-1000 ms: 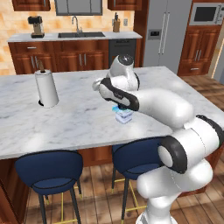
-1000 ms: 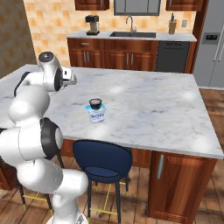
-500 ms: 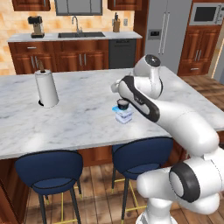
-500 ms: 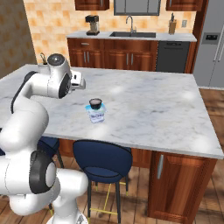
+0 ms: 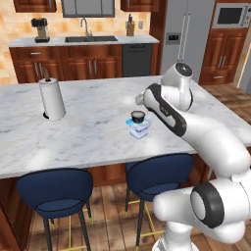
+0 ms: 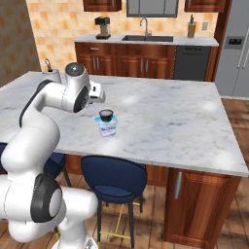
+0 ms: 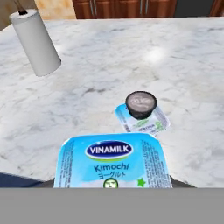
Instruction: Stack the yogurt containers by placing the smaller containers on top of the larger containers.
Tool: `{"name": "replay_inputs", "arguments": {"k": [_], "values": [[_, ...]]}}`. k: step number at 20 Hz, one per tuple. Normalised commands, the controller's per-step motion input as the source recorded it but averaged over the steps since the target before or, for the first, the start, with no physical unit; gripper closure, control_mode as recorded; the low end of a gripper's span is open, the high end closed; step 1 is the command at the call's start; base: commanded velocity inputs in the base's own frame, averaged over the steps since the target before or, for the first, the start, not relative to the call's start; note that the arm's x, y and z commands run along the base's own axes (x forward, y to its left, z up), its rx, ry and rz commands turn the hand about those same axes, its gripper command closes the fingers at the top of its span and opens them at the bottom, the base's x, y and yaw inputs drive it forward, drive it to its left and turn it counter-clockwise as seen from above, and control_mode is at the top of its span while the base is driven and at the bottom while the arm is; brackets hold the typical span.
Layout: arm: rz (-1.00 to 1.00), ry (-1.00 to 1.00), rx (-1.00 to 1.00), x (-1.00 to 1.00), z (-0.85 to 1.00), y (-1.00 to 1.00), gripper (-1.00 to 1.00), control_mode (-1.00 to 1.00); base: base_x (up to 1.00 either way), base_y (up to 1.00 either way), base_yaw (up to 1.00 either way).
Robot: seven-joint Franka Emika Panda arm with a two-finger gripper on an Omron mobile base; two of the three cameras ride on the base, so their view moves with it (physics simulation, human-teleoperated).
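Dark cup (image 7: 141, 104) atop blue-lidded tub (image 7: 151, 124); blue-topped cup (image 7: 112, 161) foreground.

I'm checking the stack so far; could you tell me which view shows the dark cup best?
The hand view: the dark cup is large there, on the blue-lidded tub. Both base views show it small, atop that tub.
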Motion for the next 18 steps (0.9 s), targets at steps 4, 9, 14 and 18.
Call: {"name": "replay_inputs", "arguments": {"k": [4, 9, 14, 18], "values": [[-0.03, 0.00, 0.00, 0.10, -0.02, -0.20, 1.00, -1.00, 0.00, 0.00, 0.00], [-0.02, 0.02, 0.00, 0.19, -0.10, -0.06, 1.00, -1.00, 0.00, 0.00, 0.00], [-0.03, 0.00, 0.00, 0.12, -0.20, 0.00, 1.00, -1.00, 0.00, 0.00, 0.00], [-0.03, 0.00, -0.01, 0.15, -0.24, 0.00, 1.00, -1.00, 0.00, 0.00, 0.00]]}}
